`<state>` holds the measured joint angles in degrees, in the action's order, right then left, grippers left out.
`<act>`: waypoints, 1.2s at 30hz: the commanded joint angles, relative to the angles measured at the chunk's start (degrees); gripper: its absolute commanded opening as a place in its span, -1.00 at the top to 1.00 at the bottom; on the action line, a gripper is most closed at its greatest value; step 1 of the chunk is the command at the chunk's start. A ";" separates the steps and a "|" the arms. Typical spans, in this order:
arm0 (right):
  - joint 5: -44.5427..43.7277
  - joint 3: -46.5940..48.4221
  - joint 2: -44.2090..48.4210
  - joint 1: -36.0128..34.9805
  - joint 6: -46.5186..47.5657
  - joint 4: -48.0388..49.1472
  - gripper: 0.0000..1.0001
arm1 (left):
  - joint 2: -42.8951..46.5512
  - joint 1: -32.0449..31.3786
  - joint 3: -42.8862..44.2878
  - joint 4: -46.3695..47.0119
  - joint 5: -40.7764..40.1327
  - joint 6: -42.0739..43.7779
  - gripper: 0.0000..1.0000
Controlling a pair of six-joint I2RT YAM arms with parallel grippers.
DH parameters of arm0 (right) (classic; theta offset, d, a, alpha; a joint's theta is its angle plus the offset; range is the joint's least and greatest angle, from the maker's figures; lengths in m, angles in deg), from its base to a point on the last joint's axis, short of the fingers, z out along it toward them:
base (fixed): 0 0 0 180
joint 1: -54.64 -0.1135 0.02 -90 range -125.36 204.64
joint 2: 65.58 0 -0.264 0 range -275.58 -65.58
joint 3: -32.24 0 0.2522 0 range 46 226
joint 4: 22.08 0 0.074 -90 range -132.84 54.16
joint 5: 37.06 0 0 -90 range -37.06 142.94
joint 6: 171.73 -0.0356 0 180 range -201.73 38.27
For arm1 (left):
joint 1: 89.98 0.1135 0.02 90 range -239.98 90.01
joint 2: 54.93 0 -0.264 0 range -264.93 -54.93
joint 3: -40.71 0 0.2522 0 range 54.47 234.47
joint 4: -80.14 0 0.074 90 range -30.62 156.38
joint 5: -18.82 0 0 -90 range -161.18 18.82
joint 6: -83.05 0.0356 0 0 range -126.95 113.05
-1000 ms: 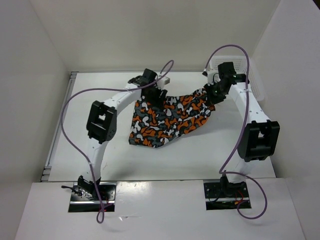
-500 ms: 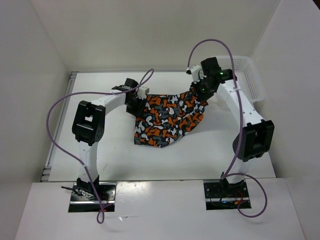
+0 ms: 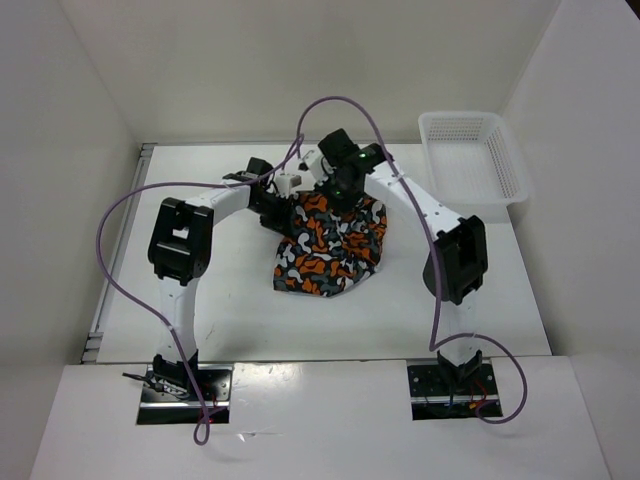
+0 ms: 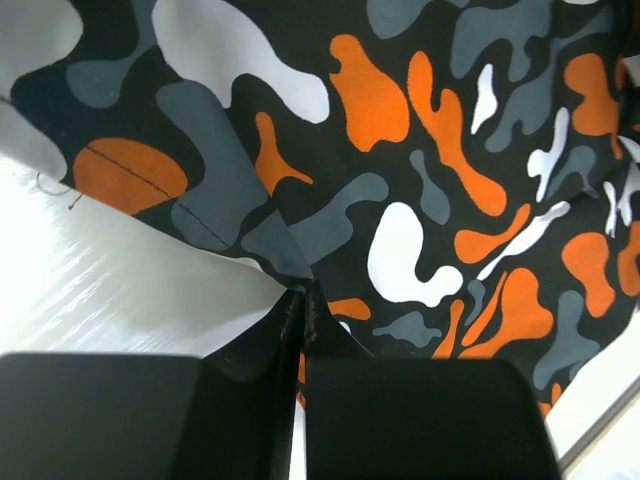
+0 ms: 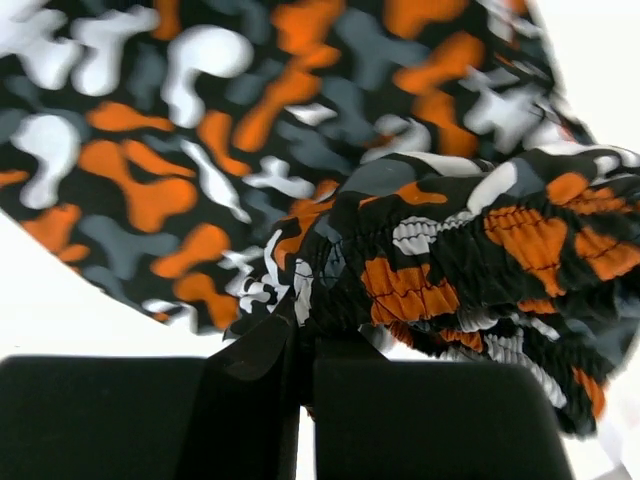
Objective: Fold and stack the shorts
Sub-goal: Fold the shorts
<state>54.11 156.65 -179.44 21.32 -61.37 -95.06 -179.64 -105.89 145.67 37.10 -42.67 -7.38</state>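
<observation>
Overhead, you see the shorts [image 3: 330, 250] bunched near the middle of the white surface [image 3: 500, 290]. The left claw [image 3: 277, 203] is at the cloth's 10 o'clock corner, and the right claw [image 3: 341, 196] is near it at 12 o'clock.

Only the wrist views give you the grips. On the left, black fingers [image 4: 400, 420] are pinched tight on a thin stitched hem fold. On the right, fingers [image 5: 420, 420] are clamped on the ruffled elastic waistband [image 5: 450, 260].

The surface is smooth, with a sheen in the left wrist view. Plain white walls [image 3: 300, 60] enclose it. A white mesh basket [image 3: 470, 160] sits at 2 o'clock, well apart from the shorts. The fabric is soft, with orange, white, grey and black blotches.
</observation>
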 commanded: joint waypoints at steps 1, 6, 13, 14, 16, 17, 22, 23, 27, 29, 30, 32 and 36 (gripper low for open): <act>1.72 3.52 -1.62 -4.20 -1.38 0.77 1.00 | -3.26 0.08 -0.14 -1.40 2.34 0.43 0.94; 3.58 10.79 -6.98 -6.31 -1.99 0.25 1.00 | -2.74 0.70 -0.67 -0.87 3.48 0.43 0.94; 6.04 15.65 -11.38 -9.31 -2.61 -1.69 1.00 | -2.74 1.22 -1.20 -0.34 4.01 0.43 0.94; 6.04 15.65 -11.38 -10.00 -2.61 -1.69 0.99 | -2.74 1.83 -1.20 -0.34 4.01 0.43 0.94; 6.56 14.16 -11.91 -10.54 -3.31 -1.69 0.50 | -2.74 2.36 -1.20 -0.34 4.01 0.43 0.94; 6.57 14.15 -11.91 -10.54 -4.01 -1.69 0.04 | -2.74 2.37 -1.20 -0.34 4.01 0.43 0.94; 12.78 15.73 -8.40 -11.06 -7.08 -0.10 -0.98 | -2.74 4.03 -1.73 -0.34 4.01 0.43 0.91; 14.46 17.39 -7.61 -11.06 -7.78 0.77 -0.98 | -2.74 4.64 -1.73 -0.34 4.01 0.43 0.88; 19.05 15.48 -1.73 -11.06 -11.92 10.05 -0.98 | -2.74 6.67 -1.73 -0.34 3.48 0.43 0.70; 16.09 9.10 3.46 -11.06 -12.45 13.76 -0.98 | -2.74 8.24 -0.93 -0.87 2.95 0.43 0.54; 13.80 6.27 5.30 -11.06 -12.97 16.13 -0.98 | -2.13 8.25 -0.06 -1.65 2.43 0.43 0.45; 7.66 -3.83 11.19 -11.06 -11.85 17.47 -0.88 | 0.06 10.09 1.25 -2.71 1.90 0.43 0.21; 2.44 -19.57 20.51 -11.06 -7.97 23.96 -0.51 | 5.43 10.72 1.26 -4.90 1.37 0.43 -0.04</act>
<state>62.43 143.85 -164.23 10.63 -71.14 -78.80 -179.13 -95.98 146.08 35.07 -38.30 -8.52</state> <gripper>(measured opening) 0.783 0.500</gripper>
